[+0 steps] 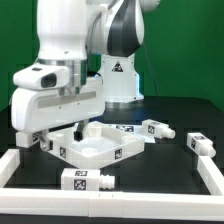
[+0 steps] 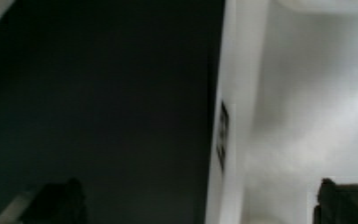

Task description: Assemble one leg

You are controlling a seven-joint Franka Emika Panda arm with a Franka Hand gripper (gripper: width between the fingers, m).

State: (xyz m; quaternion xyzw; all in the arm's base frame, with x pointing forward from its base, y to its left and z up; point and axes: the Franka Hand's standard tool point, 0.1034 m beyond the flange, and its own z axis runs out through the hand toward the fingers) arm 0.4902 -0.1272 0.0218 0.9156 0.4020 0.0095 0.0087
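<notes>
White panel [image 2: 300, 100] edge lies under the gripper [image 2: 202, 205]; its fingers [image 2: 60, 203] are spread wide, nothing held. No leg is within reach. We count 4: leg [image 1: 82, 181], leg [image 1: 155, 130] and leg [image 1: 200, 143], all well apart from the gripper, and one leg behind it at left. Panels: 1. If lowered here, fingers pass either side of the rim.

Cams: exterior wide, wrist close-up.
Exterior looks slightly down toward arm base [image 1: 118, 78], upper frame; wrist blurred, close on white panel [image 2: 304, 100], seen by both.
</notes>
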